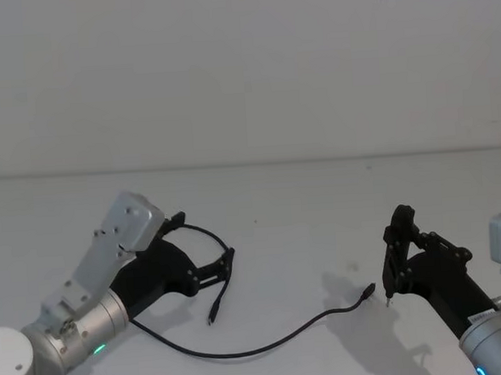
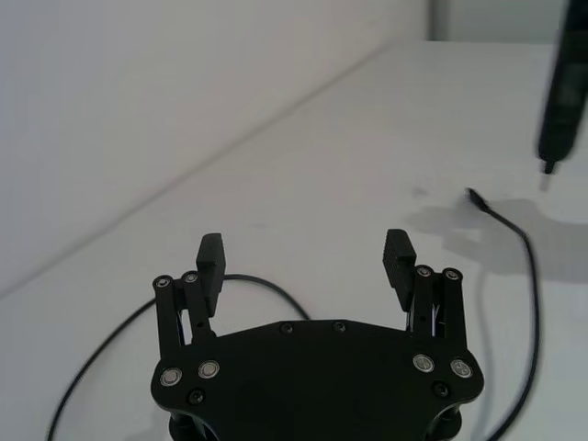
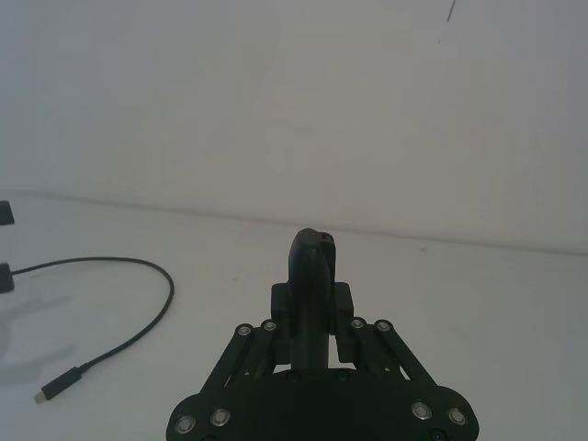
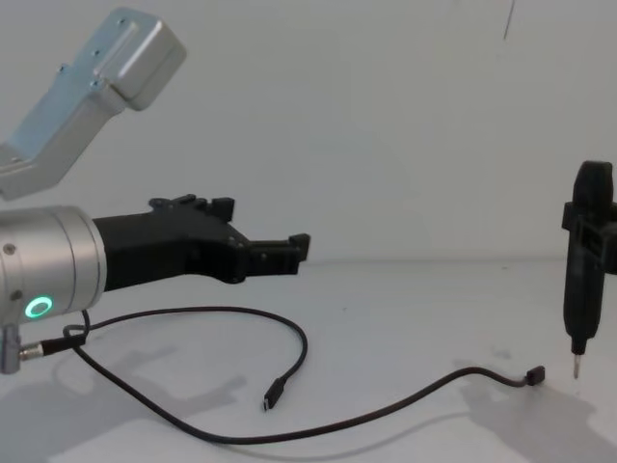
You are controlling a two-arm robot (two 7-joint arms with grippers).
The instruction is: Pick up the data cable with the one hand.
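Hanging above a loop of the long thin black data cable, the black angular left gripper is held with its short fingers spread wide and empty. The cable is laid slack on the white tabletop, running from beneath that gripper to a small plug just beside the right gripper, whose fingers are closed around a slim upright black screwdriver-like tool. The cord is judged light, limp and thin; the loop is best pinched.

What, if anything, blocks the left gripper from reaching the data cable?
Likely nothing, so yes: the left gripper hovers open above the data cable lying loose on the table; right gripper stands aside.
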